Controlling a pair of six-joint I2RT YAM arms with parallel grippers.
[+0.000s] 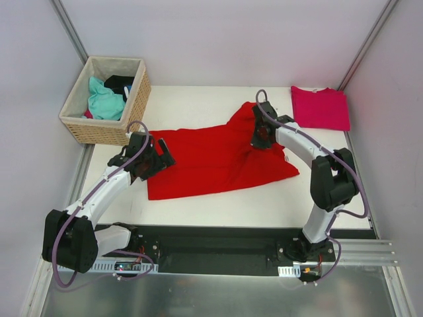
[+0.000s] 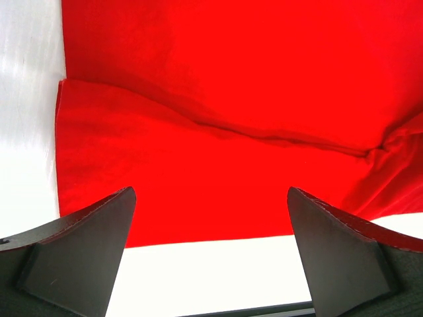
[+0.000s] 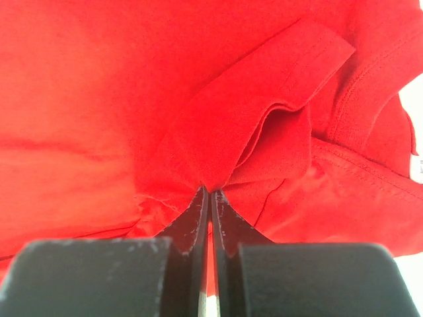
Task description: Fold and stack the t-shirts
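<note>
The red t-shirt [image 1: 215,162] lies spread on the white table, its far right part bunched up. My right gripper [image 1: 259,137] is shut on a fold of the red cloth [image 3: 218,158] by a sleeve and lifts it a little. My left gripper [image 1: 153,160] is open at the shirt's left edge, and its fingers [image 2: 86,244] stand wide apart over the red cloth [image 2: 218,119] and bare table. The magenta-pink t-shirt [image 1: 320,107] lies folded flat at the far right corner.
A woven wicker basket [image 1: 107,101] with teal and dark clothes stands at the far left. Bare white table [image 1: 198,99] lies behind the red shirt. A black rail [image 1: 218,247] runs along the near edge, and grey walls enclose the table.
</note>
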